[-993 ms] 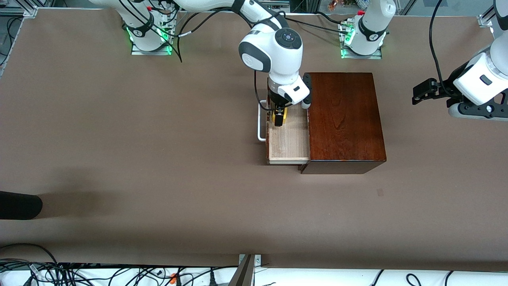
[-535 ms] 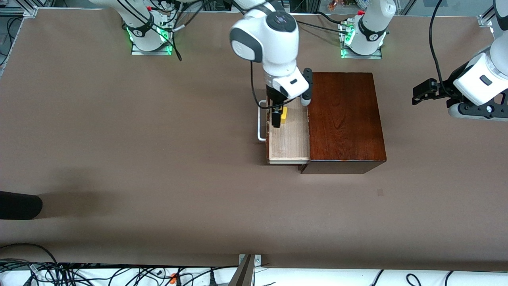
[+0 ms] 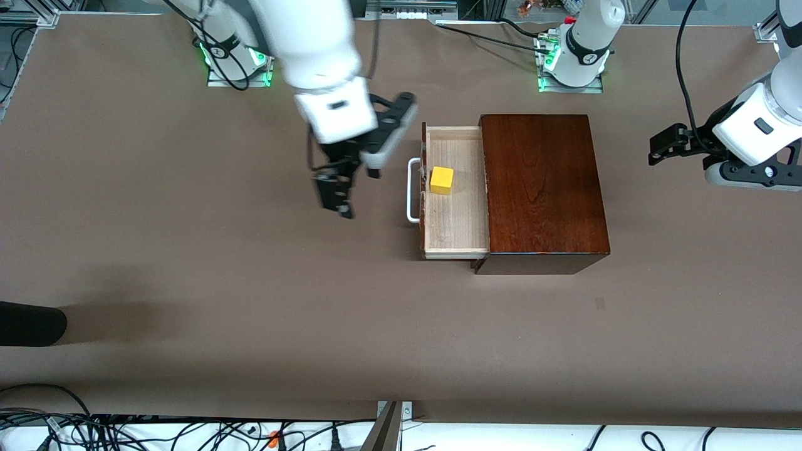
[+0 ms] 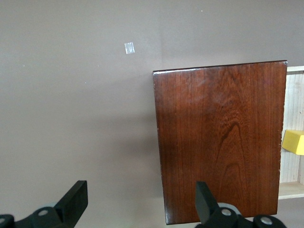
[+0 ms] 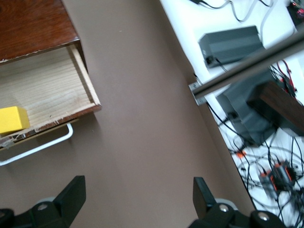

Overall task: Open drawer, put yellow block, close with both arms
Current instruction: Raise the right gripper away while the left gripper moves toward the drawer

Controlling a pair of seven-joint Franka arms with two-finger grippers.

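Observation:
The drawer (image 3: 456,225) stands pulled out of the dark mahogany box (image 3: 544,188), its white bar handle (image 3: 412,191) toward the right arm's end of the table. The yellow block (image 3: 442,180) lies in the pale tray, close to the drawer front, touched by nothing. My right gripper (image 3: 335,194) hangs open and empty over bare table beside the handle; its wrist view shows the block (image 5: 12,119) and drawer (image 5: 52,90). My left gripper (image 3: 658,147) waits open and empty over the table at the left arm's end, with the box (image 4: 221,142) and block (image 4: 294,141) in its view.
A black rounded object (image 3: 31,324) juts in at the right arm's end of the table, nearer to the front camera. A small tape patch (image 3: 600,303) lies on the table. Grey power units (image 5: 232,42) and cables sit off the table's front edge.
My right gripper has risen out of the drawer and swung toward the right arm's end of the table, leaving the yellow block lying in the tray. The left arm has barely moved.

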